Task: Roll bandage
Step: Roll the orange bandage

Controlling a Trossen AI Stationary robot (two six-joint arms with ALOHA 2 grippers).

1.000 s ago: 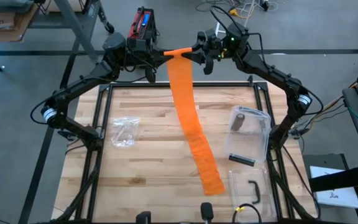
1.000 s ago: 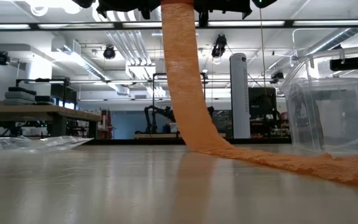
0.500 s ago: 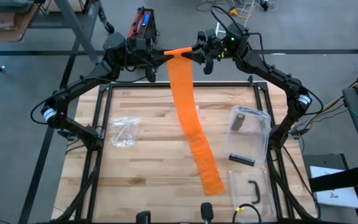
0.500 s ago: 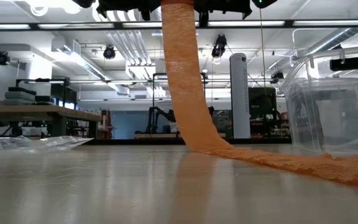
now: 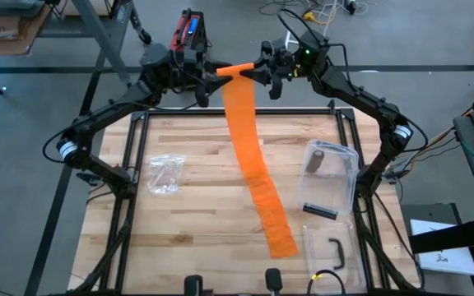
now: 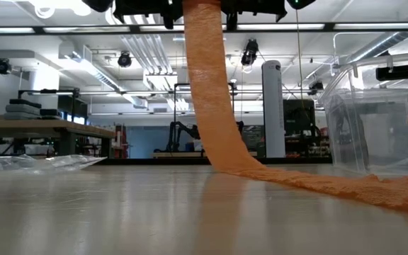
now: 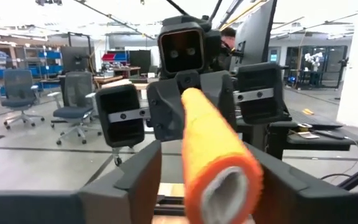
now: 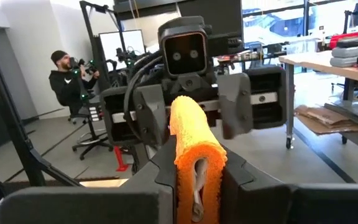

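An orange bandage is partly wound into a roll, held high above the table's far edge. Its loose strip hangs down from the roll and runs toward the near edge. The strip's tail lies flat on the wood, also seen in the low view. My right gripper is shut on the roll's right end. My left gripper is open. In the left wrist view its fingers stand on either side of the roll's left end. My right gripper pinches the roll's right end between its two fingers. It comes in level from the table's right, with the fingers along the roll's axis. The roll is level and clear of the table, and the strip hangs from it with its tail on the wood.
A clear plastic box with dark items in it stands at the right. A crumpled clear bag lies at the left, and a black handle-like piece lies near the front right corner. A person sits beyond the table.
My left gripper has opened and let go of the roll's left end, rolling slightly about its own axis without changing place. The roll stays where it was in my right gripper. The hanging strip has not moved.
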